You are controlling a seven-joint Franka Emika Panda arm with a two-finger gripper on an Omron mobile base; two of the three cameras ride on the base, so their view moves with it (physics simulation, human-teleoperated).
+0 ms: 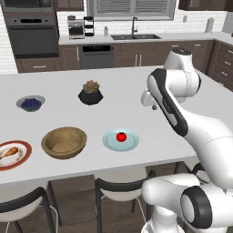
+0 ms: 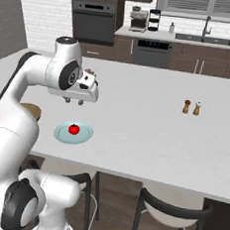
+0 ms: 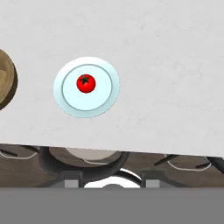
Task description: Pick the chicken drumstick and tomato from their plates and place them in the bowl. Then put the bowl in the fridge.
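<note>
Red round tomato [image 3: 86, 83] on its pale blue-teal plate [image 3: 105, 103] sits at your 11 o'clock, below the end effector [image 2: 74, 101], whose finger spacing you cannot tell.

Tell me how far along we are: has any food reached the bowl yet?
Nothing is done yet. The tomato sits on its blue plate, the drumstick on the red-rimmed plate, and the wooden bowl holds nothing. The gripper hangs above the counter beyond the tomato, holding nothing. Both pickups and the fridge step remain.
</note>
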